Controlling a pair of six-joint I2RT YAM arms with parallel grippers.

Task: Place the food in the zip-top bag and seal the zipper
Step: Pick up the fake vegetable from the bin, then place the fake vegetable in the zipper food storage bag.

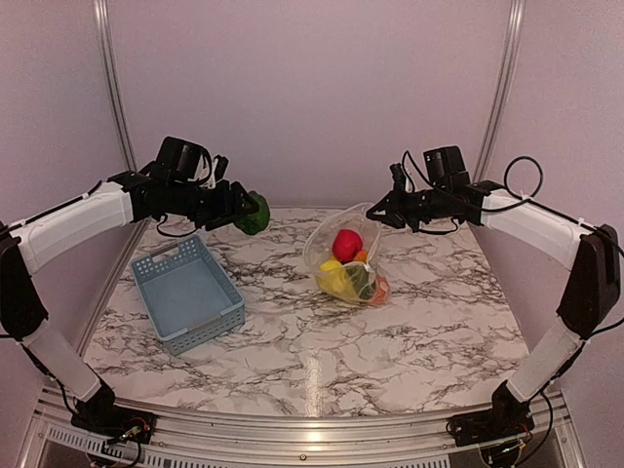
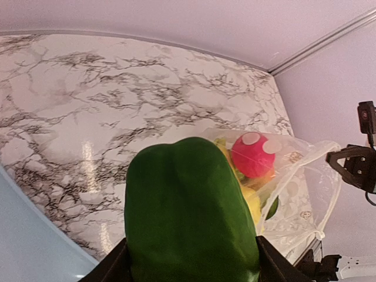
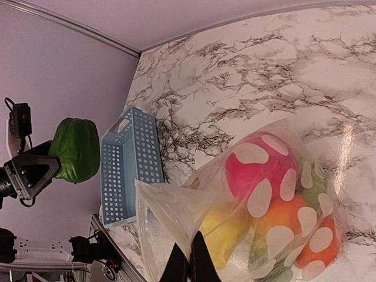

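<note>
One green bell pepper [image 2: 191, 211], clamped in the left gripper [image 1: 241, 211] and held in the air between the single grey-blue slotted basket [image 1: 166, 255] and the bag. One zip-top bag [image 3: 170, 217], clear with white dots, resting on the marble table [image 1: 409, 341], mouth raised and pinched at its rim by the right gripper [image 3: 189, 258]. Five toy foods counted inside: one red piece [image 3: 252, 173], one yellow piece [image 3: 226, 232], one green piece [image 1: 359, 281], two orange pieces [image 3: 282, 217].
</note>
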